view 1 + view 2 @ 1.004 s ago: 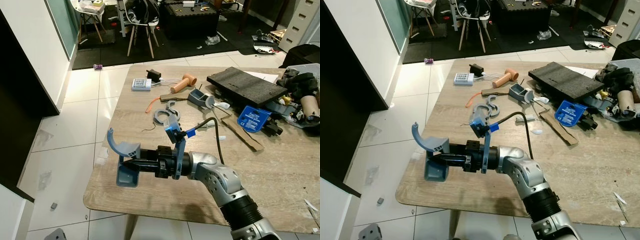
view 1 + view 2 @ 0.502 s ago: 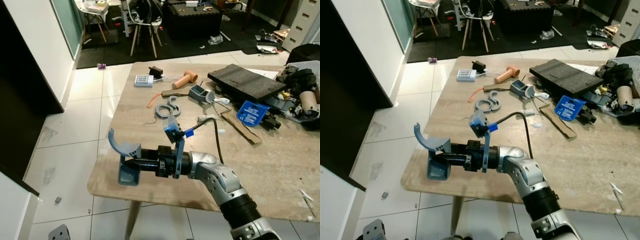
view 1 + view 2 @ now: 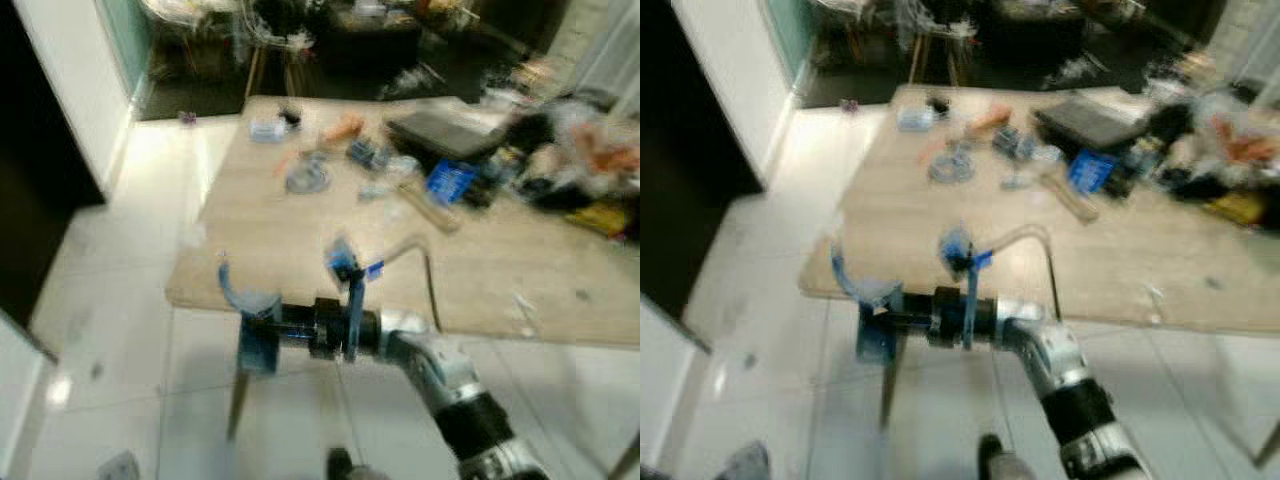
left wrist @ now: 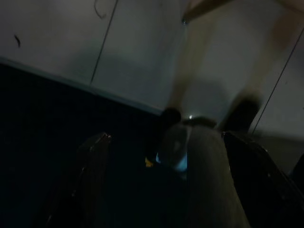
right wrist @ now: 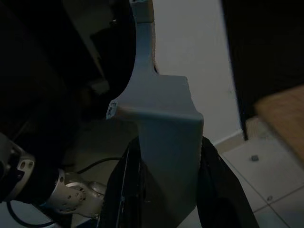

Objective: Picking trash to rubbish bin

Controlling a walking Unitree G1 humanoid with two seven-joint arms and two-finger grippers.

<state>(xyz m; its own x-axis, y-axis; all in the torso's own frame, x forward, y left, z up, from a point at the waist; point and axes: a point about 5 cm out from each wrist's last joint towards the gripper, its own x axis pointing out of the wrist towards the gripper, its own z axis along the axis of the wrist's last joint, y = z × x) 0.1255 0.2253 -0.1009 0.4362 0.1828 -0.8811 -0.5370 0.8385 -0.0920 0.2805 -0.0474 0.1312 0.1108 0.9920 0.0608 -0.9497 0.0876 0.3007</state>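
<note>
Jaws of right gripper [image 3: 262, 322] clamp blue part [image 3: 252, 325]. Camera has backed off; part now hangs past worktop [image 3: 300, 240] edge, carry underway.

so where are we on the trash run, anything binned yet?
Done: one piece is picked up. The right gripper is shut on a blue plastic part, held out over the white floor tiles just off the table edge.
In hand: the carry; the head views are blurred.
Left: no bin can be made out, so the drop is not done. More clutter sits on the table.
</note>
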